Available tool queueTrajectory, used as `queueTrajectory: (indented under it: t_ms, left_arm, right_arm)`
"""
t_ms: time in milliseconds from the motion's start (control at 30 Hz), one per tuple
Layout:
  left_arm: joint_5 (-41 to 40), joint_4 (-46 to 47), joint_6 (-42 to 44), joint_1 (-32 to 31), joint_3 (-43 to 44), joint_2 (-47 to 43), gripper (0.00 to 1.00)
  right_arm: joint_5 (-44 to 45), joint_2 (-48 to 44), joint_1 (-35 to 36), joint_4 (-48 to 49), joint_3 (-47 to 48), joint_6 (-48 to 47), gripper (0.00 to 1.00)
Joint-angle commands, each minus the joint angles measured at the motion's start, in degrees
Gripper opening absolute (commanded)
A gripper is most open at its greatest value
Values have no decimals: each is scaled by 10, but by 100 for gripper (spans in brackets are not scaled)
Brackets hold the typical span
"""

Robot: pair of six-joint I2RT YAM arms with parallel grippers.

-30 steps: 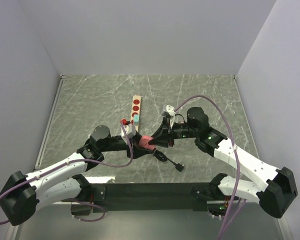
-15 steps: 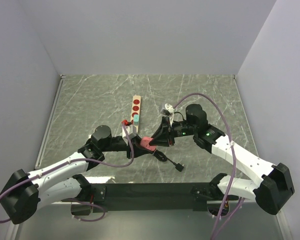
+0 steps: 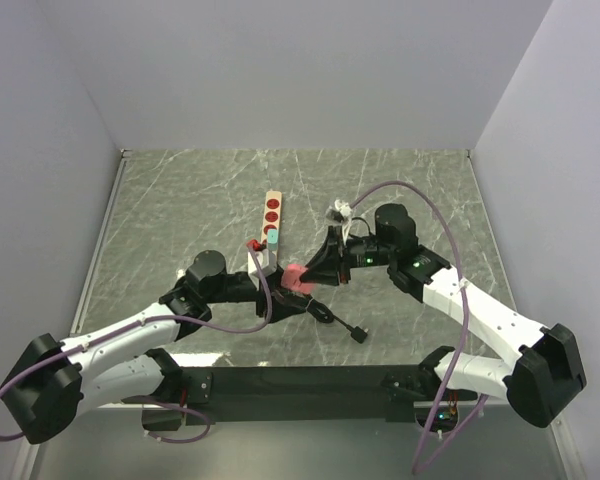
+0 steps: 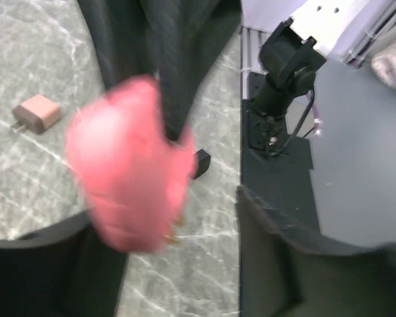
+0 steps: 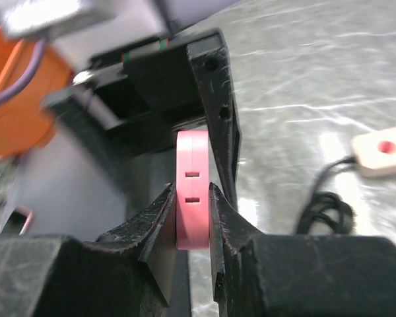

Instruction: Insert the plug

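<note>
The right gripper (image 5: 193,221) clenches its jaws on the pink plug (image 5: 191,188) above the bench (image 3: 180,200), frame centre. The left gripper (image 4: 162,228) seems to hold its jaws released around it — that view is blurred. A bump between the arms could twist the plug loose.

No readable text, labels, brands or numbers on any surface in any view.
</note>
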Motion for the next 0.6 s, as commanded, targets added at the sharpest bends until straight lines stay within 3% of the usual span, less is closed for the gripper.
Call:
queueTrajectory:
  t_ms: [0, 33, 367, 433, 467, 567]
  left_arm:
    - [-42, 13, 4, -4, 12, 14, 75]
    - [-50, 13, 2, -4, 13, 16, 82]
    - [-196, 35, -19, 11, 3, 23, 84]
    - [-263, 28, -28, 17, 10, 28, 85]
    - [-352, 4, -35, 17, 18, 45, 84]
    - [-497, -39, -58, 18, 66, 106, 83]
  right_arm:
    - [54, -8, -25, 31, 32, 29, 0]
    - [65, -9, -36, 29, 38, 33, 0]
    - [112, -21, -133, 32, 51, 53, 0]
    - [122, -29, -149, 48, 37, 66, 0]
    - [123, -32, -164, 56, 30, 70, 0]
    - [132, -44, -179, 72, 11, 84, 0]
